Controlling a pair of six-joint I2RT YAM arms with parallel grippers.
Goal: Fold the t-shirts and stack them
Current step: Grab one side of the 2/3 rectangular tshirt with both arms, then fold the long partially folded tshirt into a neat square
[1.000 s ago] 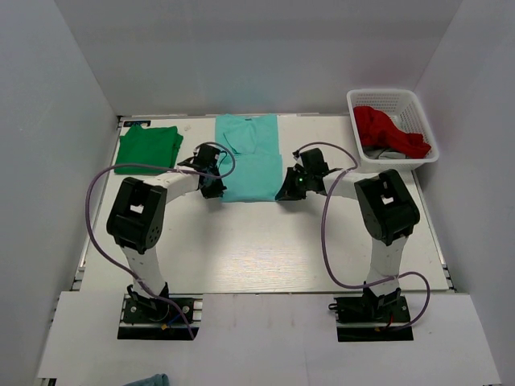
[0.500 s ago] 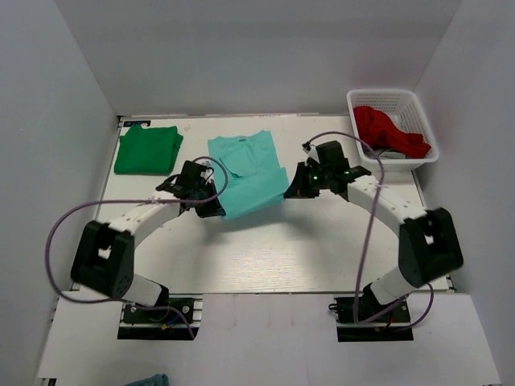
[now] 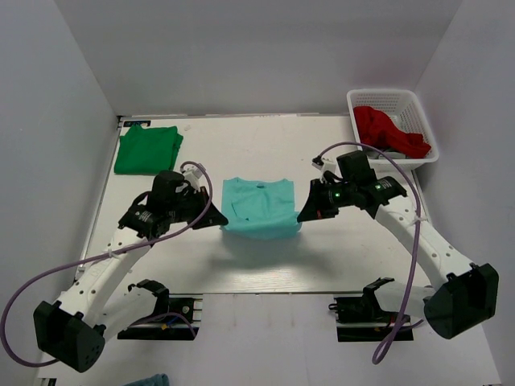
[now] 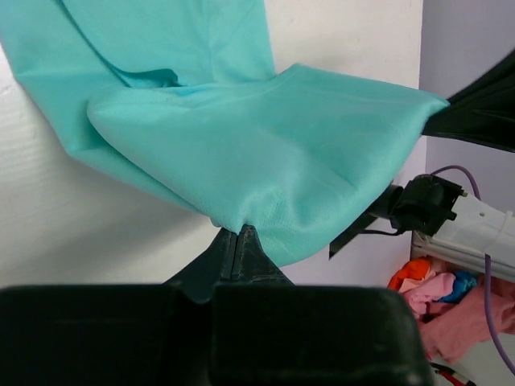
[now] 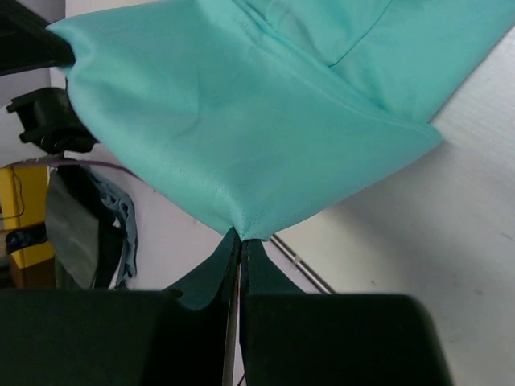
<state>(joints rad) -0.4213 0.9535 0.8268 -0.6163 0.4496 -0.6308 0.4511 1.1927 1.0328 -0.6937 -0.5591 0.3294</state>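
Both arms are holding the teal t-shirt (image 3: 259,206) up between them over the middle of the table (image 3: 265,265) — you can see its shadow on the white surface just underneath. The left gripper (image 3: 219,217) has its fingers pressed together on the shirt's left lower corner, and the right gripper (image 3: 304,213) is pinching the right lower corner the same way. In the wrist views each pair of fingertips (image 4: 241,245) is clamped tight with a little peak of teal fabric squeezed between them, no gap showing at all.

The shirt looks doubled over: from above the collar sits near the far edge, facing up, and the near edge sags a bit between the two grippers. From the wrist cameras the cloth is pulled fairly taut from one corner across to the other, with a second layer hanging down behind it.

Elsewhere on the table — a green t-shirt (image 3: 147,149) lies folded flat at the far left corner, well apart from the arms. At the far right a white basket (image 3: 392,96) holds a crumpled red t-shirt (image 3: 388,129) with something grey under it
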